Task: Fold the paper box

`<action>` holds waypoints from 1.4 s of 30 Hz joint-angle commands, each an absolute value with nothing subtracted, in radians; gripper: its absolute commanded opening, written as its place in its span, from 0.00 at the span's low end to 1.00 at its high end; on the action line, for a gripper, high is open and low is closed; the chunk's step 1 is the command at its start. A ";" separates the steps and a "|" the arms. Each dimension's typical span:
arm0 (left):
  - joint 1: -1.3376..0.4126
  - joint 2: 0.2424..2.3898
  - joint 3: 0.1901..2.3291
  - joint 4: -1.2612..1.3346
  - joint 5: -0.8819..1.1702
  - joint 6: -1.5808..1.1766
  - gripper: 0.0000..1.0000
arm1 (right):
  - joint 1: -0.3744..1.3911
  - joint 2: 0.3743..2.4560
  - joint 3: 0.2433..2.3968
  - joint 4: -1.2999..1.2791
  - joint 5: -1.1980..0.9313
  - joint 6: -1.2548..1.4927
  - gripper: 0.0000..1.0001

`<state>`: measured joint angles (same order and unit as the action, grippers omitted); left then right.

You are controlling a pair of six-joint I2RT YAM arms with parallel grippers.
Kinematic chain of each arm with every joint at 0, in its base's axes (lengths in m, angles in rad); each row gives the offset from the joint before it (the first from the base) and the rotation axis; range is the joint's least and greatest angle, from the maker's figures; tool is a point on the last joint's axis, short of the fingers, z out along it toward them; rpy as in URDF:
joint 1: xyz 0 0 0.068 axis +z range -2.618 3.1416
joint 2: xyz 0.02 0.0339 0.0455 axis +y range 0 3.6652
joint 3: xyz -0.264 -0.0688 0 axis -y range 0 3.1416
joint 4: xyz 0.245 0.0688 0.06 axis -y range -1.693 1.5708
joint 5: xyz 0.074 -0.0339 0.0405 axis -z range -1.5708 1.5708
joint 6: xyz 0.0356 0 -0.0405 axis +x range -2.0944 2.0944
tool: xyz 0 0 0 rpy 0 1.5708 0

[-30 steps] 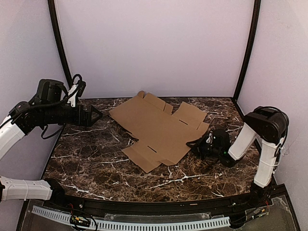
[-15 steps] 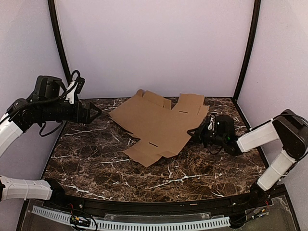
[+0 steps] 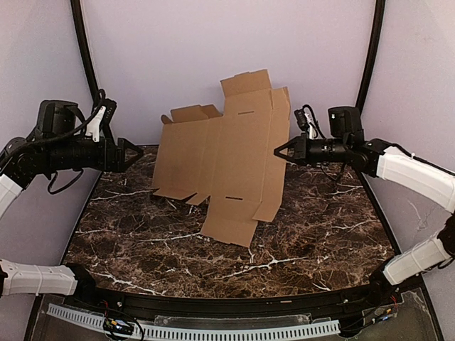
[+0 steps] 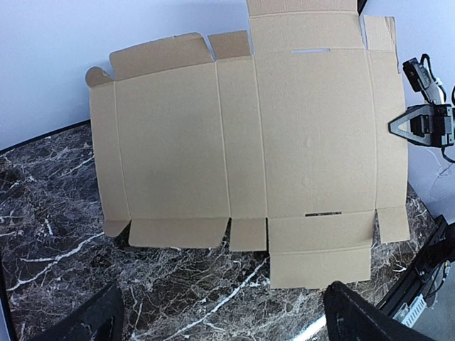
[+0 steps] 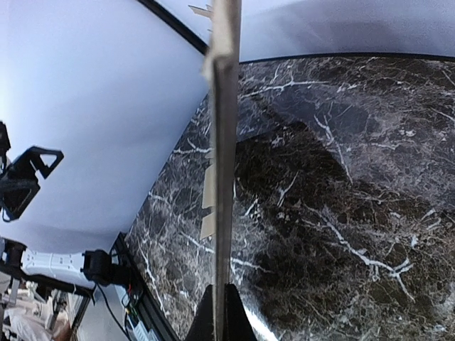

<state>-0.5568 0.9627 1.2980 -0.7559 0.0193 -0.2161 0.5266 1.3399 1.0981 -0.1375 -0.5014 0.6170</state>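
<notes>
Table (image 3: pixel 142 241) was dark brown marble pattern, white veins. Plain pale wall (image 3: pixel 213 57) behind it. Left black pole (image 3: pixel 83 57) and right black pole (image 3: pixel 370 64) stood at the back corners. White perforated strip (image 3: pixel 213 332) ran along the near edge.

Plain brown paper box (image 3: pixel 220 160), dark brown marbled table (image 3: pixel 142 241) (white veining), pale lilac walls (image 3: pixel 213 50).
</notes>
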 commanded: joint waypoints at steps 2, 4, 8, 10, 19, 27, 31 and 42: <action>-0.559 0.946 1.335 -0.802 0.019 -0.201 0.98 | 0.501 1.301 1.222 -0.468 -0.701 0.366 0.00; -0.559 0.945 1.337 -0.804 0.032 -0.201 0.98 | 0.498 1.304 1.271 -0.577 -0.680 0.294 0.00; -0.558 0.956 1.314 -0.791 0.048 -0.195 0.99 | 0.498 1.379 1.389 -0.769 -0.434 0.204 0.00; -0.559 0.971 1.308 -0.791 0.058 -0.199 0.99 | 0.508 1.446 1.465 -0.854 -0.296 0.165 0.00; -0.559 0.962 1.300 -0.804 0.059 -0.199 0.99 | 0.614 1.712 1.786 -1.051 0.223 -0.074 0.00; -0.559 0.923 1.261 -0.828 0.053 -0.204 0.99 | 0.745 1.841 1.821 -0.934 0.440 -0.452 0.00; -0.559 0.910 1.246 -0.831 0.058 -0.209 0.99 | 0.774 1.891 1.875 -0.874 0.502 -0.621 0.00; -0.559 0.880 1.184 -0.801 0.021 -0.229 0.99 | 0.855 1.988 1.976 -0.704 0.651 -0.883 0.00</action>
<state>-0.5568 0.8963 1.2186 -0.8028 0.0475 -0.2169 0.8169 1.9785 1.9678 -0.8341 0.5686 -0.7528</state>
